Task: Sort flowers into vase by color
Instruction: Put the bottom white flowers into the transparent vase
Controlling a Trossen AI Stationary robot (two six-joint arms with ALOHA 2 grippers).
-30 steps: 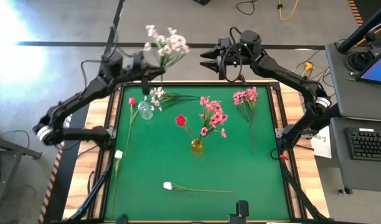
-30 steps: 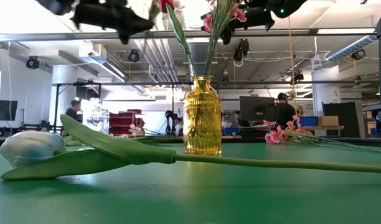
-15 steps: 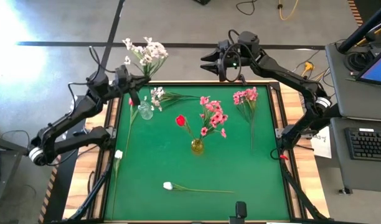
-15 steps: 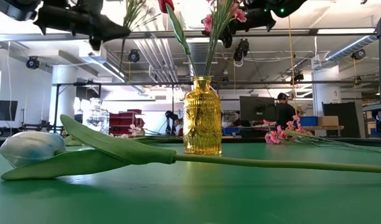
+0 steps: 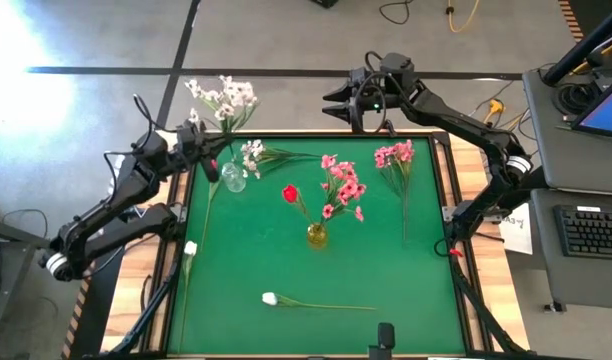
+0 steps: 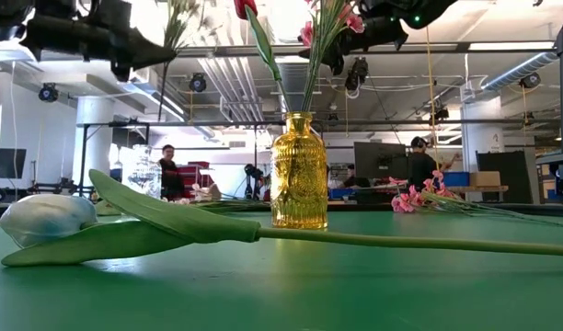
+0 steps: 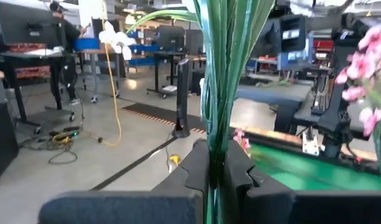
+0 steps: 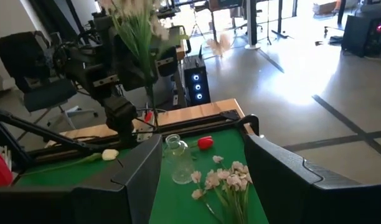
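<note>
My left gripper [image 5: 208,152] stands above the table's far left corner, shut on a white blossom spray [image 5: 219,97]. Just to its right a clear glass vase [image 5: 233,179] stands on the green mat. A red tulip [image 5: 212,163] and another white spray [image 5: 253,153] lie beside that vase. A yellow vase [image 5: 316,235] in the middle holds a red tulip [image 5: 290,193] and pink blossoms [image 5: 342,186]. A pink spray [image 5: 395,155] lies at the far right. My right gripper [image 5: 336,104] hangs open above the far edge, with nothing between its fingers. My left gripper pinches the spray's bundle of green stems [image 7: 216,134] between its two fingers. The fingers lie level and across the stems, coming from the table's left. The spray stands upright, blossoms [image 5: 226,92] above the gripper and a stem end [image 6: 162,87] hanging below, lifted clear of the table.
A white tulip [image 5: 270,298] lies near the front edge, its stem pointing toward the table's right. Another white tulip [image 5: 190,248] lies along the left edge. A person [image 6: 167,171] stands in the room behind the table. Bare green mat [image 5: 406,280] lies at the near right.
My left gripper has drawn back toward the table's left and near edges and come down, staying shut. The white spray has gone with it, still upright, from beyond the far edge to above the far left corner.
</note>
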